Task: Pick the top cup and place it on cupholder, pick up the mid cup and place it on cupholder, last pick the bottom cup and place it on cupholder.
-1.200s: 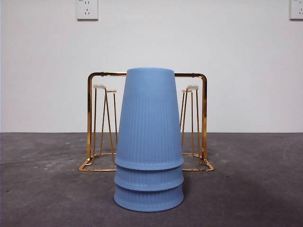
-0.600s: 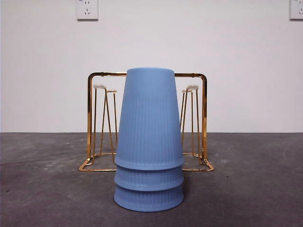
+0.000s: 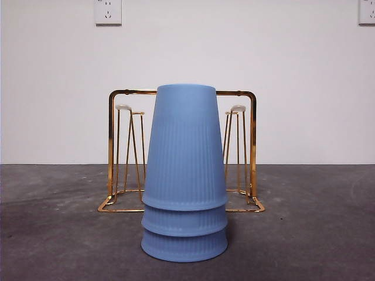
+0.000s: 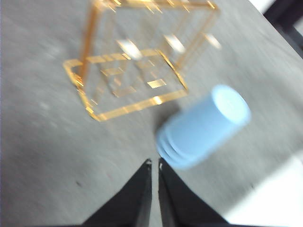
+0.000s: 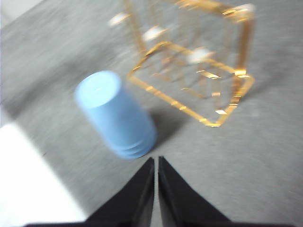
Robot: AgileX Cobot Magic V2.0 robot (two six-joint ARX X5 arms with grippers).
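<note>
Three blue ribbed cups stand nested upside down on the grey table: the top cup (image 3: 185, 146) over the mid cup (image 3: 184, 221) over the bottom cup (image 3: 184, 246). The same stack shows as the top cup (image 4: 208, 123) in the left wrist view and the top cup (image 5: 113, 111) in the right wrist view. Behind it stands the gold wire cupholder (image 3: 252, 146), cupholder (image 4: 128, 101), cupholder (image 5: 189, 106), with white-tipped pegs. My left gripper (image 4: 154, 163) is shut and hangs above the table short of the stack. My right gripper (image 5: 155, 160) is shut too, likewise short of the stack. Neither gripper appears in the front view.
A white wall with two sockets (image 3: 108, 12) rises behind the table. A pale strip (image 5: 33, 179) lies at the table's edge near the stack in both wrist views. Dark equipment (image 4: 286, 19) shows beyond the cupholder in the left wrist view.
</note>
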